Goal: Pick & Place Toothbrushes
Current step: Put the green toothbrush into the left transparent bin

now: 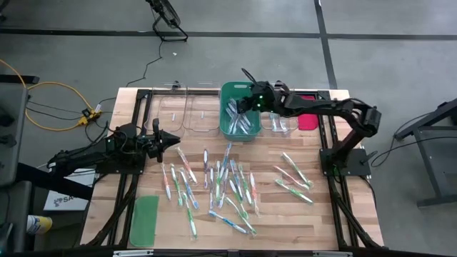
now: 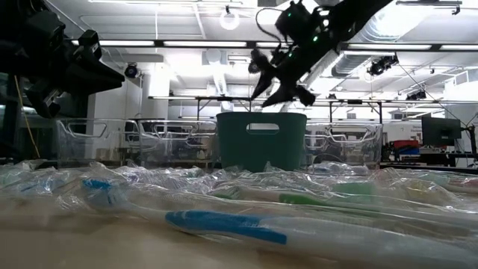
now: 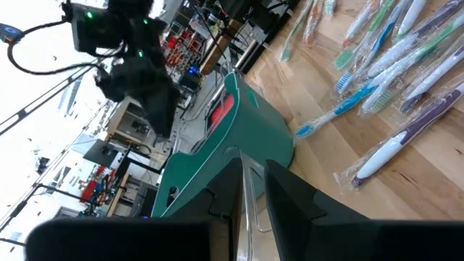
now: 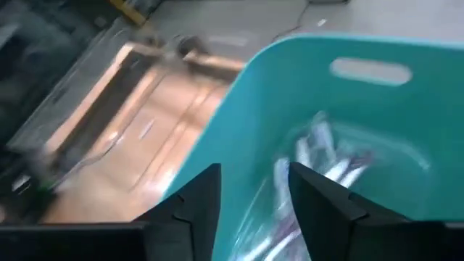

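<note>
Many wrapped toothbrushes [image 1: 228, 185] lie scattered flat on the wooden table, with white handles marked green, blue or pink. Some more toothbrushes [image 4: 319, 156] lie inside the green bin [image 1: 227, 130] at the far middle of the table. My right gripper [image 1: 245, 106] hangs open over that bin's mouth, tilted downward, with nothing clearly between its fingers [image 4: 203, 206]. My left gripper [image 1: 175, 139] waits level above the table's left side, pointing toward the scattered toothbrushes. Its fingers [image 3: 290, 210] stand a narrow gap apart and hold nothing.
Clear bins [image 1: 189, 114] stand beside the green bin along the far edge, and more of them [image 1: 280, 125] stand to its left. A flat green lid [image 1: 145, 220] lies near the front left corner. A red-pink lid [image 1: 307, 120] lies at the far right.
</note>
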You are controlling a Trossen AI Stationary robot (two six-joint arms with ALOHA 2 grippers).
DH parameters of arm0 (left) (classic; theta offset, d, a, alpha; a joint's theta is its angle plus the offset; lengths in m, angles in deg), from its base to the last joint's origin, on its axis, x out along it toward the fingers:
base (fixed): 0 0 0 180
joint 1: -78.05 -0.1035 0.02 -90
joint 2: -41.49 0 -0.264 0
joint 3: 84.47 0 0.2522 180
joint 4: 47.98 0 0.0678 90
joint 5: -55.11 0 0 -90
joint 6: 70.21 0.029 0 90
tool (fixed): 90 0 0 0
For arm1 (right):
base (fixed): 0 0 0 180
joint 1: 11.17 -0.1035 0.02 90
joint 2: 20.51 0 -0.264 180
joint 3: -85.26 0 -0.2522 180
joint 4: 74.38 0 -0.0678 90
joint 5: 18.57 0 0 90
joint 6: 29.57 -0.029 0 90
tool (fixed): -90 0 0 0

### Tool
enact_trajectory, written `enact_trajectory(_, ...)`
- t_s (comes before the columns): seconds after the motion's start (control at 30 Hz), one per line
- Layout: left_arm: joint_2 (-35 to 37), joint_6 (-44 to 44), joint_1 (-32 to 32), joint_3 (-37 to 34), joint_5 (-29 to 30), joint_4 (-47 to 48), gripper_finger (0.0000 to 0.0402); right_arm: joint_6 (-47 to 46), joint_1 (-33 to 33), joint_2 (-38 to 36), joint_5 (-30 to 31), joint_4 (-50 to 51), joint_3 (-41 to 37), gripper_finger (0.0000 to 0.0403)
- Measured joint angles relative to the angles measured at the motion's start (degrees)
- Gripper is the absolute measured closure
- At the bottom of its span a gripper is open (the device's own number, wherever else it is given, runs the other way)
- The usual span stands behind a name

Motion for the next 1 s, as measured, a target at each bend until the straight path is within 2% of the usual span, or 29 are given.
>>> enact_trajectory(0.07, 0.0, 0.0, 0.0, 0.01, 0.0, 0.01, 0.0346, 0.36, -0.58, -2.21, -1.74, 4.7, 0.0, 0.0241)
enact_trajectory(0.2, 0.0, 0.01, 0.0, 0.01, 0.0, 0.0, 0.0346, 0.4, -3.41, -6.86, -1.18, 14.8, 0.0, 0.0246)
enact_trajectory(0.43, 0.0, 0.01, 0.0, 0.0, 0.0, 0.0, 0.0346, -4.85, -11.62, -12.49, 6.49, 35.27, 0.02, 0.0258)
enact_trajectory(0.63, 0.0, 0.01, 0.0, 0.0, 0.0, 0.0, 0.0346, -14.17, -20.8, -12.83, 11.65, 50.44, -0.02, 0.0261)
enact_trajectory(0.87, 0.0, 0.01, 0.0, 0.0, 0.0, 0.0, 0.0346, -27.31, -33.02, -12.81, 15.82, 61.28, -0.04, 0.0264)
enact_trajectory(1.0, 0.01, 0.01, 0.0, 0.0, 0.0, 0.0, 0.0346, -34.8, -39.17, -12.82, 18.65, 62.15, -3.39, 0.0265)
